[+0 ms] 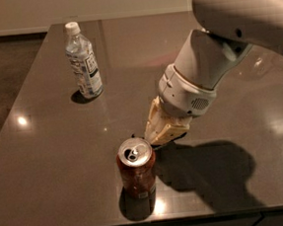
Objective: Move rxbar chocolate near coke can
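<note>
Coke can (136, 171) was seen nearest, upright by the front edge of the worktop (47, 168), silver top and pull tab turned up. Just beyond it, close to its rim on the right of the view, the tool (161, 129) was found low over the surface, angled down towards the can. Whether the tool was open, closed or gripping could not be told: its tip was masked by its own pale casing. The rxbar chocolate was not plainly made out either. Only a dark sliver under the tool was seen, and that could not be separated from the shadow (211, 171) cast across the worktop. By judgement, the bar was being let go at the tool tip, right beside the can, so the task was reckoned nearly finished. What was called for next, it was judged, was to finish opening the tool. The bar should be left flat on bare worktop just beside the can, not against it. The tool should then be lifted straight up, so that the can was not knocked over by the thick arm (204, 67) behind. Farther back, well apart on the left, a clear water bottle (83, 60) with a white cap was seen standing, out of the way.
</note>
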Available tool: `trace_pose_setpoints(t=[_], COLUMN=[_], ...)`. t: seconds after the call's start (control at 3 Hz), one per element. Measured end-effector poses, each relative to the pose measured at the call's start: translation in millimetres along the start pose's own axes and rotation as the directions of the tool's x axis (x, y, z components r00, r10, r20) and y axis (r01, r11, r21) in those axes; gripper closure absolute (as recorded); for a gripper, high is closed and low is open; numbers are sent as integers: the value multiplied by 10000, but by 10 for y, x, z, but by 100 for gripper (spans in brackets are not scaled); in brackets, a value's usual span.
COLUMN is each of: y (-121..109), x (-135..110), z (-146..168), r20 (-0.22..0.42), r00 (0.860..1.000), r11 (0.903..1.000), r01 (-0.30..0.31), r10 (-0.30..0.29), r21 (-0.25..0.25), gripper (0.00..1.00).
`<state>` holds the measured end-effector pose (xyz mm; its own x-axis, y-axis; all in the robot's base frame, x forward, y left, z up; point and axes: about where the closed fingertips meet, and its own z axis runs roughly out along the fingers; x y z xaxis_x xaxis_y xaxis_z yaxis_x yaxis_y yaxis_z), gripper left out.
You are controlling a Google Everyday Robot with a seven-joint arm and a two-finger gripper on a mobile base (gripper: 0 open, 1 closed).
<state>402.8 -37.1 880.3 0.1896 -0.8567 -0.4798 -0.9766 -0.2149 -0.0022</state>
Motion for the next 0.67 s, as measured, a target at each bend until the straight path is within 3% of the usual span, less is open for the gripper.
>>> trace_pose_setpoints(t=[0.67], y=[107], x=[-4], z=[36], r20=[141], r00=[9998], r11=[9996], r01=[165], r10=[-162], r21=[-234], gripper=[30])
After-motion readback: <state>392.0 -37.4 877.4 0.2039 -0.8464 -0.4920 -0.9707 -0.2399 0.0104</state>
